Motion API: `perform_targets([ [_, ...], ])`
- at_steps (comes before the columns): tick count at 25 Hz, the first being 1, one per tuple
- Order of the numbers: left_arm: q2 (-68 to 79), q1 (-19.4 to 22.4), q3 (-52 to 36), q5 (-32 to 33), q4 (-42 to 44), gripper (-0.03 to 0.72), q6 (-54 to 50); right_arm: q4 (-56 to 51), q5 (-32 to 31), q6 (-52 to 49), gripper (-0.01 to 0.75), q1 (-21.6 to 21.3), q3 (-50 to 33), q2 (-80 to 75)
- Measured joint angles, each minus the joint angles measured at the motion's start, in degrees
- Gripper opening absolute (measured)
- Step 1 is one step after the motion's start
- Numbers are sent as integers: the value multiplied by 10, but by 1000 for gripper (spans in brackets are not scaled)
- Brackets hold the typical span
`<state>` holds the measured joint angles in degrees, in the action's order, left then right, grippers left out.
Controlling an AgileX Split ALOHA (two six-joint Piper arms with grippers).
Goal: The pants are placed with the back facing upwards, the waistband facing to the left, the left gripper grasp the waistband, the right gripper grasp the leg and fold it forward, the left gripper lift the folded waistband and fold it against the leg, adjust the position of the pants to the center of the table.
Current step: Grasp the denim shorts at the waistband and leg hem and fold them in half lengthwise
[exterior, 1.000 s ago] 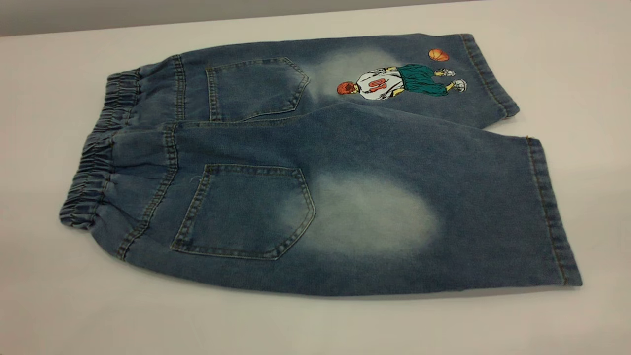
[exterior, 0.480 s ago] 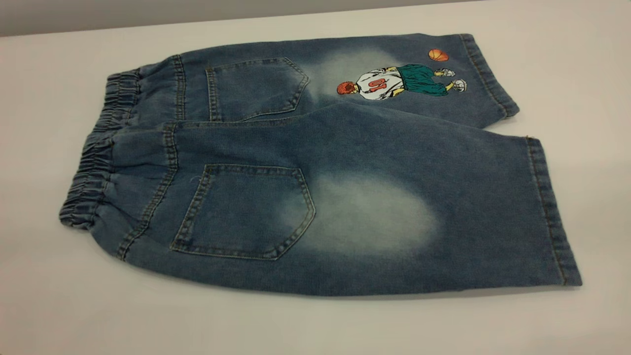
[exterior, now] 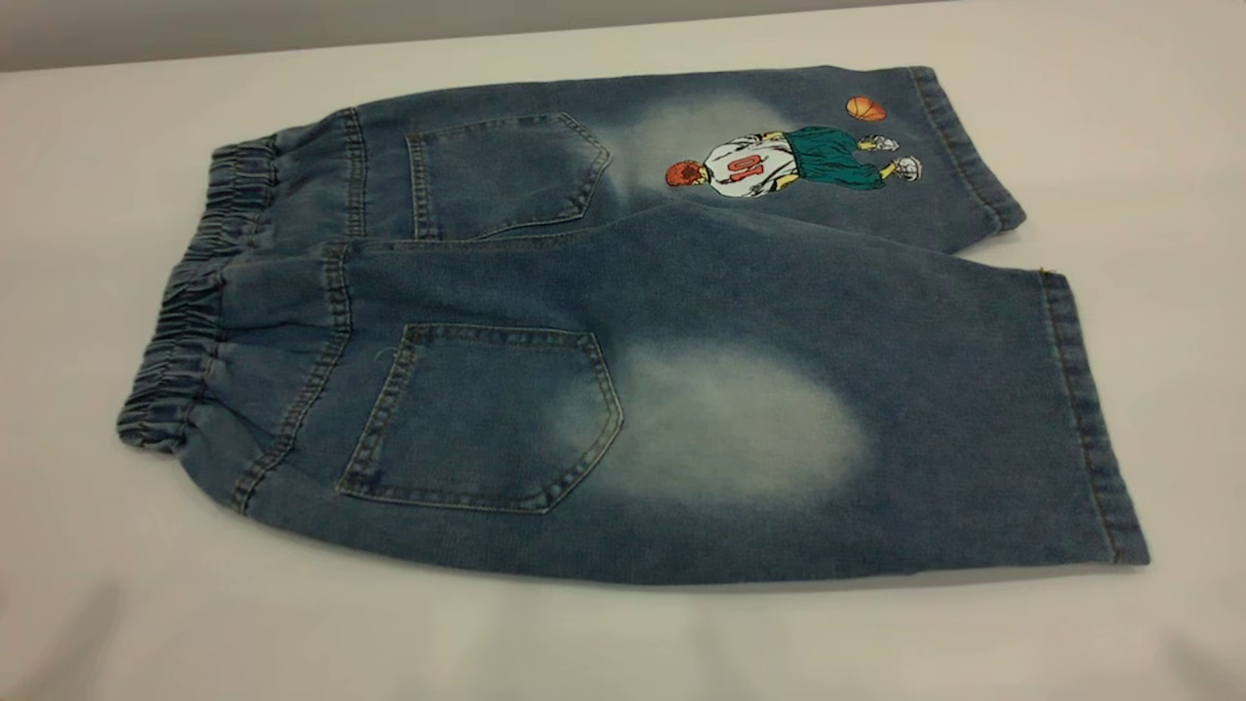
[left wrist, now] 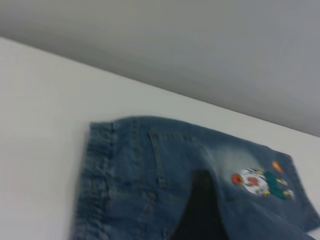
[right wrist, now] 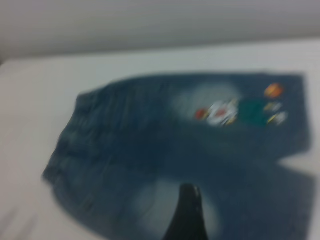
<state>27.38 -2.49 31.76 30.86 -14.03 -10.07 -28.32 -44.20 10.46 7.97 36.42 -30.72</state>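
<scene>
The blue denim pants lie flat on the white table, back pockets up. The ruched waistband points left. The plain leg with its faded patch is nearest the front; the leg with the basketball-player print lies behind it. Neither gripper shows in the exterior view. In the left wrist view a dark tip of my left gripper hovers over the middle of the pants. In the right wrist view a dark tip of my right gripper hangs above the faded patch.
The table's far edge runs along the back, with a grey wall behind it. Bare tabletop surrounds the pants, widest in front and at the left. Soft shadows fall on the front corners.
The pants have not moved. Faint shadows have appeared on the table at the lower left and lower right corners of the exterior view.
</scene>
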Motion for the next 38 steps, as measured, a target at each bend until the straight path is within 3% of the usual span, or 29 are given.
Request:
perform_targets([
  [5, 125, 0, 0, -69, 5, 519, 11, -148, -14, 121, 533, 0, 0, -136],
  [10, 261, 0, 0, -116, 5, 519, 11, -315, -71, 276, 533, 0, 0, -259],
  [18, 464, 0, 31, -153, 5, 519, 24, -514, -97, 463, 533, 0, 0, -414],
  [26, 520, 0, 55, -169, 5, 519, 38, -536, -57, 530, 504, -9, 0, -544],
  [31, 519, 0, 56, -179, 5, 519, 38, -517, -46, 537, 496, -47, -5, -610],
  [38, 518, 0, 56, -183, 4, 519, 38, -567, 17, 621, 496, -97, -38, -695],
])
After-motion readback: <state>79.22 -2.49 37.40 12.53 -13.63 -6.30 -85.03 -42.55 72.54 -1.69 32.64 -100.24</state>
